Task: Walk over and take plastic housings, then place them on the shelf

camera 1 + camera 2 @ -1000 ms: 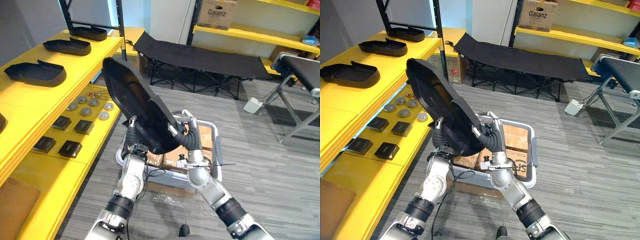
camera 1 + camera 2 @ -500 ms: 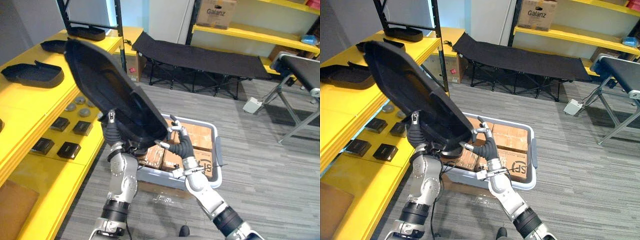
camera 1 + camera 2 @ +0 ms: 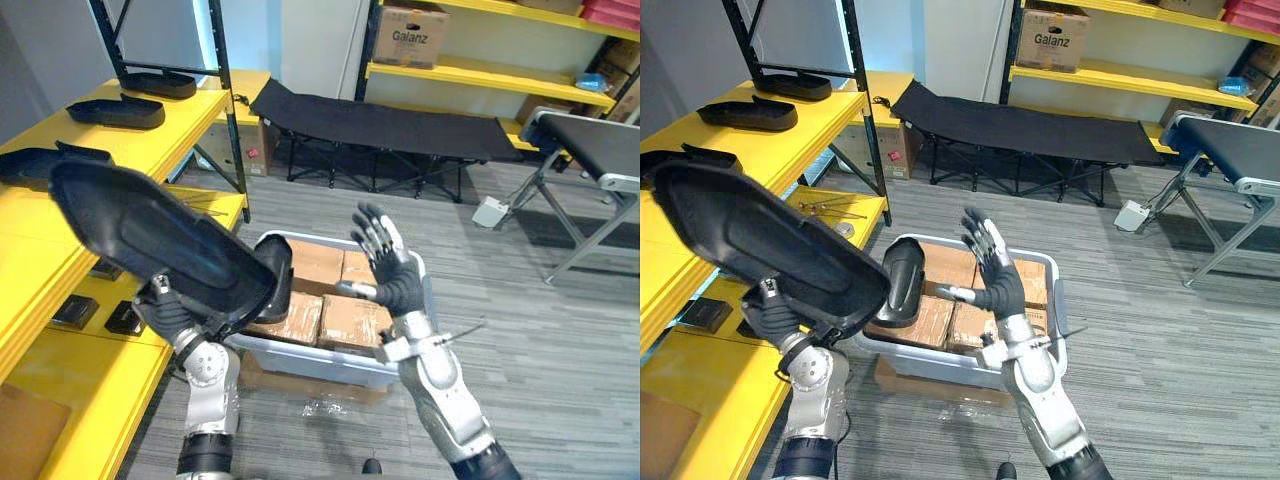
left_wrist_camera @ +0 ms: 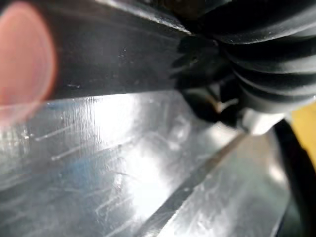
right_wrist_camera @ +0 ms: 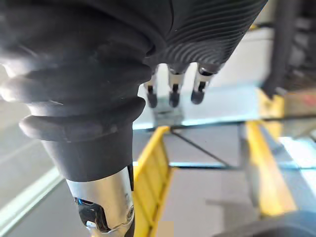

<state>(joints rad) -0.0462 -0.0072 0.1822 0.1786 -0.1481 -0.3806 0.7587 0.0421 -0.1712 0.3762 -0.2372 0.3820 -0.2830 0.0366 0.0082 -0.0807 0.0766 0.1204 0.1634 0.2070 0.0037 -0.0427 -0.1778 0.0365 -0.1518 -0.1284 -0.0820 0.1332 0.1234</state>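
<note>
A large black plastic housing [image 3: 150, 245] hangs tilted at the left, between the yellow shelf [image 3: 150, 145] and the grey bin [image 3: 400, 365]. My left hand [image 3: 168, 312] grips it from below at its lower rim, with the thumb pressed on the edge; the left wrist view shows the housing's glossy surface [image 4: 123, 158] from very close. A dark curved end [image 3: 902, 282] shows over the bin's left side; I cannot tell if it belongs to the held housing. My right hand [image 3: 395, 280] is raised over the bin, fingers spread and straight, holding nothing. Three more housings [image 3: 115, 112] lie on the shelf top.
The bin holds brown cardboard packs [image 3: 345, 315]. Small black parts [image 3: 75, 312] lie on the lower yellow shelf. A black rack post [image 3: 225, 120] stands at the shelf's corner. A black folding cot [image 3: 390, 120] and a bench [image 3: 590, 150] stand farther off on the grey floor.
My right hand has let go of the housing and lifted with straight fingers. My left hand has swung the housing left and lower, towards the shelf. The camera has shifted too.
</note>
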